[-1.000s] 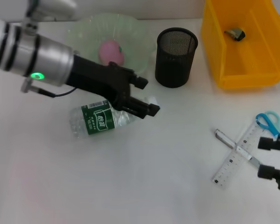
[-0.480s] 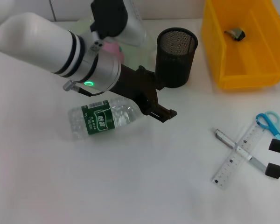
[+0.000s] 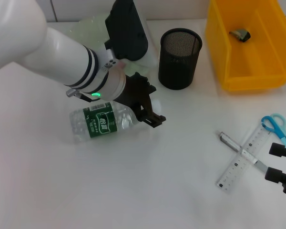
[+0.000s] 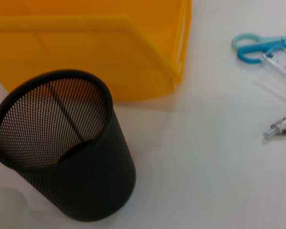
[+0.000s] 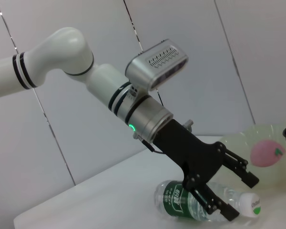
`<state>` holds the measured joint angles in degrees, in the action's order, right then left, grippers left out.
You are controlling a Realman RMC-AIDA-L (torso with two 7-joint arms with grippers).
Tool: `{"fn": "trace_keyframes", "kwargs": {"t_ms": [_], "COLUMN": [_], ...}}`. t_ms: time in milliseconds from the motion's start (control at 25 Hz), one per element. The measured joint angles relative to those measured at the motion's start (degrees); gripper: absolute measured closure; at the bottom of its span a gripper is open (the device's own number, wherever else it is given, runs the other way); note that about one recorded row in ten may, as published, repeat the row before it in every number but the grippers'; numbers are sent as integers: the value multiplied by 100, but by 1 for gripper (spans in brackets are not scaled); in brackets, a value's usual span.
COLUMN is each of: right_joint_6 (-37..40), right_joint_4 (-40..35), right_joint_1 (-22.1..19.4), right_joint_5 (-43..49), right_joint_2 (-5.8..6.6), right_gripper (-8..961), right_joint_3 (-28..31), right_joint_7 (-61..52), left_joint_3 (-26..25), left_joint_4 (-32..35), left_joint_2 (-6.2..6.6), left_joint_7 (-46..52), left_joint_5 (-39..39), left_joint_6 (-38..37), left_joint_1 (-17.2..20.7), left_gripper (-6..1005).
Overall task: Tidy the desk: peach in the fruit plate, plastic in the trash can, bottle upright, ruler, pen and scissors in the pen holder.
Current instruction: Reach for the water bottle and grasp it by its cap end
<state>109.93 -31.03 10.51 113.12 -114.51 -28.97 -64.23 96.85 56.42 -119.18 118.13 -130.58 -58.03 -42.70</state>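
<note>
The clear bottle (image 3: 99,124) with a green label lies on its side at centre left. My left gripper (image 3: 151,110) is open at its neck, fingers on either side of it; the right wrist view shows the gripper (image 5: 241,197), the bottle (image 5: 181,202) and its white cap. The peach (image 5: 266,152) rests in the pale green fruit plate (image 5: 238,143); in the head view my left arm hides it. The ruler (image 3: 242,160), pen (image 3: 239,150) and blue scissors (image 3: 276,125) lie at the right. My right gripper (image 3: 279,162) stands open beside them.
The black mesh pen holder (image 3: 179,58) stands behind the bottle's cap end. The yellow trash can (image 3: 248,71) at the back right holds a plastic piece (image 3: 240,34). The left wrist view shows the pen holder (image 4: 62,152) and the trash can (image 4: 86,47).
My left arm has swung over the plate and turned its wrist, covering the peach. Its gripper has come down toward the bottle's neck. The bottle has not moved.
</note>
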Motion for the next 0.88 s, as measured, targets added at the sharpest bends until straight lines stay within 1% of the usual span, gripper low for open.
{"fn": "trace_keyframes", "kwargs": {"t_ms": [200,720,880], "right_joint_6": [-42,-54,-53], "right_joint_4": [84,89,89], "right_joint_1": [12,-3,-5], "right_joint_5": [0,0,0], "right_joint_2": [-8,-10,-10], "right_gripper": [285,285,285], "right_joint_3": [2,40,22], "right_joint_7": [56,60,60], "left_joint_3": [174,346,369], "left_joint_4": [7,-46,-58], "left_joint_2": [0,0,0], "left_joint_7": [187,333,362], "left_joint_5": [-198,-255,-282], "left_joint_6": [109,277,294], "left_joint_1": [-2,-54,-56], "left_gripper": [223,229,349]}}
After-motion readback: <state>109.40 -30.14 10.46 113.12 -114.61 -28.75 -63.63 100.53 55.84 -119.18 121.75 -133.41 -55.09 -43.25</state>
